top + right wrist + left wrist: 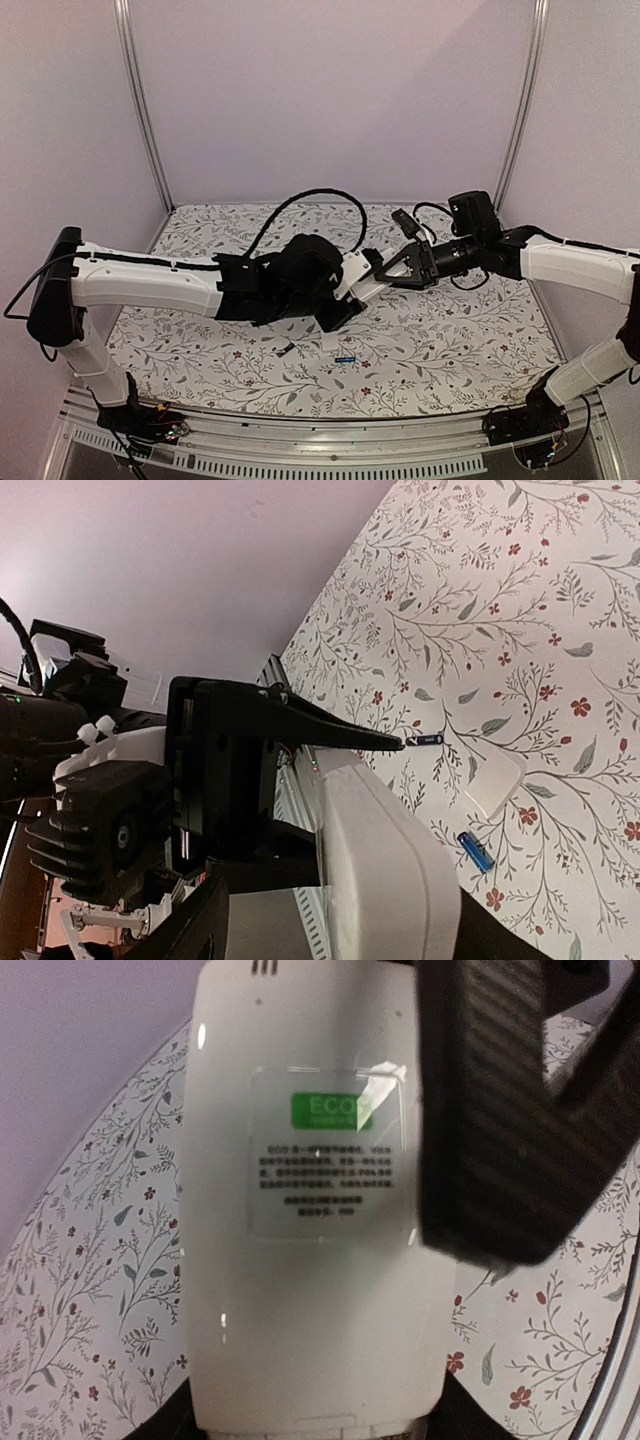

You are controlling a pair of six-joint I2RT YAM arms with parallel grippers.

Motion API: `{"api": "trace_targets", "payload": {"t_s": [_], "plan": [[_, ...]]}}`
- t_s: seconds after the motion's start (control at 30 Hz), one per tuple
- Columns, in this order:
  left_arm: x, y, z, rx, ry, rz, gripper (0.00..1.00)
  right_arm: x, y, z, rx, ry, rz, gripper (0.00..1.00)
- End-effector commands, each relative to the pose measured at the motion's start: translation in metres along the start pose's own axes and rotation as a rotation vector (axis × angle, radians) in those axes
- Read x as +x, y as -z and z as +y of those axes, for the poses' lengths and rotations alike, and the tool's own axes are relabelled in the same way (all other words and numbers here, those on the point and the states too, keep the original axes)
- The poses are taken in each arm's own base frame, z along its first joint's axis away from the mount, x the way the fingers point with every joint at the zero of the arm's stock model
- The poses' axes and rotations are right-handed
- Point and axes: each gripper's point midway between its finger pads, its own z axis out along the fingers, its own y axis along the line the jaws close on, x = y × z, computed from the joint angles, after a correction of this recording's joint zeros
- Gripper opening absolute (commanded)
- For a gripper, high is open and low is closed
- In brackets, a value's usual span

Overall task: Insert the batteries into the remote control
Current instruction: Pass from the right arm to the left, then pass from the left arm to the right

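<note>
Left gripper point(345, 288) clamps the remote point(320, 1290) aloft, right gripper point(392, 266) wide astride its end, batteries point(476, 851) on the table point(450, 340) below; a hard tug could wrench the remote loose.

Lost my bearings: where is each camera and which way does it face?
Top external: above and behind the bases, looking down at the table; both arms show, left gripper and right gripper meeting at the remote control.
Left wrist: looks along the remote's labelled back; its own fingers edge the bottom.
Right wrist: looks past the remote at the left gripper; own fingers at the bottom.
Shared: top and right wrist both show the blue battery, black battery and white cover.
</note>
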Motion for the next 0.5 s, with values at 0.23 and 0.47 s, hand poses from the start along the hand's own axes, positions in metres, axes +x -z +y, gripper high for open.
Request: {"api": "trace_targets", "payload": {"t_s": [0.23, 0.47], "plan": [[-0.047, 0.008, 0.032, -0.113, 0.433, -0.235, 0.18, -0.062, 0.013, 0.009, 0.003, 0.013, -0.337, 0.62], [-0.051, 0.007, 0.028, -0.099, 0.453, -0.247, 0.19, -0.073, 0.002, 0.009, -0.074, -0.033, -0.371, 0.54]]}}
